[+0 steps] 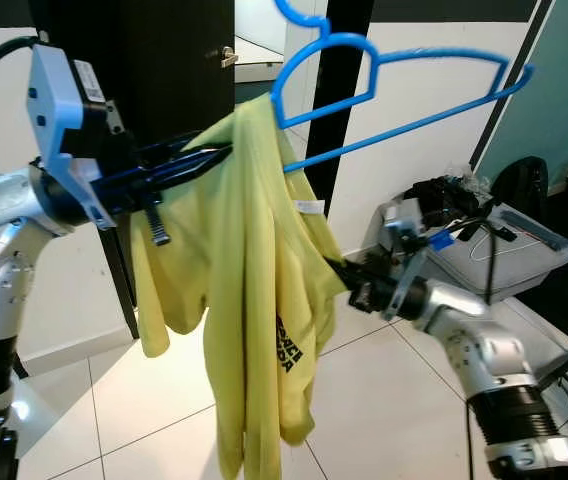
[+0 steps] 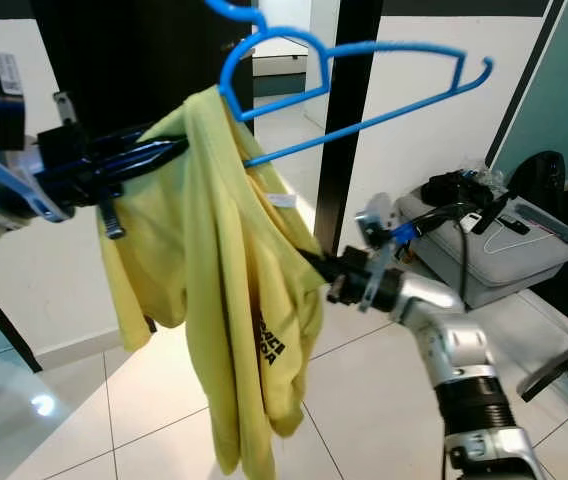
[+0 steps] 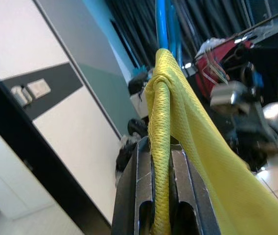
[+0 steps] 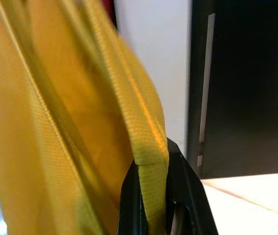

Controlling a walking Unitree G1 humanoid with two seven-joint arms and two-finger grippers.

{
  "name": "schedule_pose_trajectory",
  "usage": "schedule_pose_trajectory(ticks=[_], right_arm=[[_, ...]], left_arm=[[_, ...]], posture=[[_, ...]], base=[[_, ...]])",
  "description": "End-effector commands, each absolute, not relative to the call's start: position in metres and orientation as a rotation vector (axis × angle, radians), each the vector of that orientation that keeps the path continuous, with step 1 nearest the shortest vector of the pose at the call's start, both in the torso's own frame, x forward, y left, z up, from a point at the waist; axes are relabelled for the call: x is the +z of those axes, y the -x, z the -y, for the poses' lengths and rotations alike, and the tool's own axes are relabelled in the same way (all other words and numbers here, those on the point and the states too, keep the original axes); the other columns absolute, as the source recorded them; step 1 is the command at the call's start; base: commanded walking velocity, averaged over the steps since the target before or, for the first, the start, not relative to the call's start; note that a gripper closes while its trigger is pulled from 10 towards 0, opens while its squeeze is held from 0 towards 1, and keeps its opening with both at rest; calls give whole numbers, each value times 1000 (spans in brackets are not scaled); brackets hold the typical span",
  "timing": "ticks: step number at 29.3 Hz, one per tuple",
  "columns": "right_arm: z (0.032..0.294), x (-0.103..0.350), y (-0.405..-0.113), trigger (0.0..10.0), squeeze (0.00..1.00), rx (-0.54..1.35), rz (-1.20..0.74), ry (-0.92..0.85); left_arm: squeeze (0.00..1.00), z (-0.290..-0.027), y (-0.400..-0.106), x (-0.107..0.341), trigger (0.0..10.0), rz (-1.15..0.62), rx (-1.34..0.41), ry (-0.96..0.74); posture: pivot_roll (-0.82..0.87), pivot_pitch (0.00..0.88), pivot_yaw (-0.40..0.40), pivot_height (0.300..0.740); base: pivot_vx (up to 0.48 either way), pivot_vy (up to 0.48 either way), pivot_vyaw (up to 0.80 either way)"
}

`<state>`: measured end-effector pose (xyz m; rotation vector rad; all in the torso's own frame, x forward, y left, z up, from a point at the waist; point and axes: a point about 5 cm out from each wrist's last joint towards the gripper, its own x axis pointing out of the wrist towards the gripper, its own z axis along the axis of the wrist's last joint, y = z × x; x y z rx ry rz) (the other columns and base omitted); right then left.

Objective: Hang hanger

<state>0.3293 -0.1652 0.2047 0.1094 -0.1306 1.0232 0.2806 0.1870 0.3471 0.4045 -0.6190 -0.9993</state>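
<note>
A blue hanger [image 1: 404, 85] is held high in front of the robot, tilted, with a yellow shirt [image 1: 254, 300] bunched over one end and hanging down toward the tiled floor [image 1: 384, 400]. The left hand [image 1: 199, 160] is clamped on a gathered fold of the shirt at the hanger's shoulder (whether the plastic itself is caught inside the fold cannot be told). The right hand [image 1: 339, 270] is closed on the edge of the shirt's neckline, lower down.

The shirt is judged to be light, soft mesh that slips and stretches under pull; it gives no firm purchase. The hanger is judged thin, stiff and light, likely to swing or slide out of the cloth. A hold on the bare hanger near the hook [image 1: 299, 15] is advised, since fabric alone will not steer it.
</note>
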Motion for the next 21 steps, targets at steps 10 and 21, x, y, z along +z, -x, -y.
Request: schedule_pose_trajectory(ticks=[10, 21], right_arm=[[215, 227, -349, 0, 0, 678, 251, -271], [213, 227, -354, 549, 0, 641, 234, -301]], left_arm=[[0, -196, -268, 323, 10000, 431, -1161, -468], [0, -197, -274, 321, 10000, 424, -1065, -557]], posture=[[41, 0, -42, 740], [40, 0, -42, 740]], base=[[0, 0, 0], [0, 0, 0]])
